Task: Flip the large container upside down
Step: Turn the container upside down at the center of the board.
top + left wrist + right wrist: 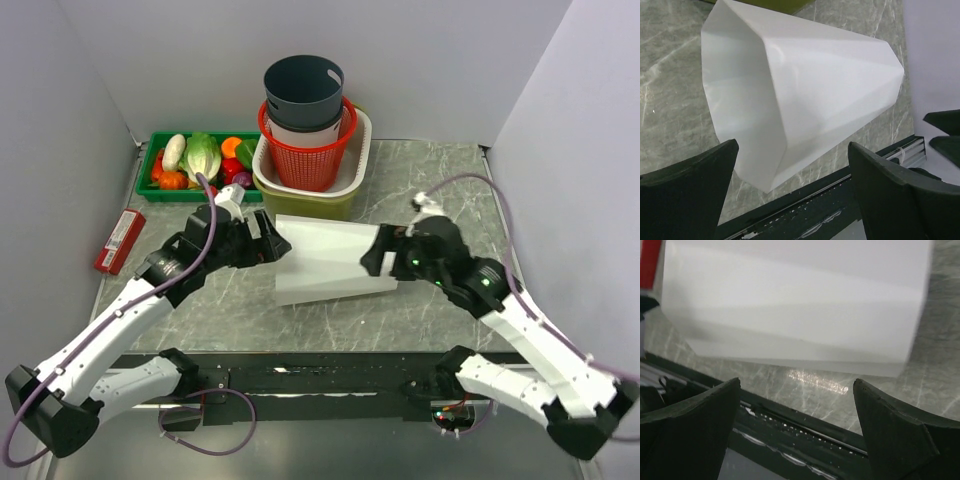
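Squarely in the middle of the bench (200,310) lies the large white container (330,258), tipped on its side with its long axis running left to right. It tapers, and the wider end faces the left edge of the bench while the narrower end faces the right edge.

The left gripper (270,240) sits right at the wider end with its jaws spread wide and nothing held. In the left wrist view the lower corner of that end reaches down between the two dark fingers (690,195). I cannot tell whether either finger touches the wall.

The right gripper (377,258) is at the narrower end, also spread wide and holding nothing. In the right wrist view the container's side fills the upper part of the picture, just ahead of the fingertips and not between them.

Against the far edge stands a pale green basin (350,190) holding a red basket (305,160) and, stacked inside it, a dark grey bucket (303,95). Toward the far left corner is a green tray (160,190) of vegetables (203,155), and a red packet (120,240) lies along the left edge
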`<state>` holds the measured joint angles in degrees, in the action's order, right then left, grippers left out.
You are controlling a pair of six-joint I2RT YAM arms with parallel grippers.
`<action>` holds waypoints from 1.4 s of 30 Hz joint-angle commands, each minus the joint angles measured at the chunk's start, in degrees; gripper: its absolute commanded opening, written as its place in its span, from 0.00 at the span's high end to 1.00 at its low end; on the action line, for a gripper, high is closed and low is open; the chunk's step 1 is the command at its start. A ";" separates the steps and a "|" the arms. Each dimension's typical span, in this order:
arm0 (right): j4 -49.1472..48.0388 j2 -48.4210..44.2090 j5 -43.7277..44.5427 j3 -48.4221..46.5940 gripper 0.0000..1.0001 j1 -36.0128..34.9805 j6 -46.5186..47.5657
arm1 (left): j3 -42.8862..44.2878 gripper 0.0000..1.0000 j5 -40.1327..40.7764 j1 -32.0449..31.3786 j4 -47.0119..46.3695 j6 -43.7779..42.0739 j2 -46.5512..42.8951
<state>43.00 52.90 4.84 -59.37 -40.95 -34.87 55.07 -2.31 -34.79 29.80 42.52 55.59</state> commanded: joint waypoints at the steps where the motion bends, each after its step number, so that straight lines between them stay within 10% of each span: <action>1: -3.10 -5.35 -6.58 3.03 0.00 7.62 -0.46 | 3.11 0.01 0.11 0.16 -1.59 -1.30 1.88; 16: -7.84 2.19 -25.05 6.11 0.00 26.08 4.20 | 4.17 0.52 2.04 0.16 -3.26 -2.18 9.27; 36: -21.46 8.53 -35.60 12.97 0.02 33.21 3.06 | -0.22 0.65 2.04 0.16 -6.51 -1.13 11.20; 42: -25.68 6.87 -39.20 13.76 0.22 33.39 2.01 | -3.47 0.74 2.13 0.16 -7.56 -0.51 11.29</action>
<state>24.49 61.73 -29.50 -46.13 -7.57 -31.70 54.85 -0.64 -34.35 20.27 42.89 66.43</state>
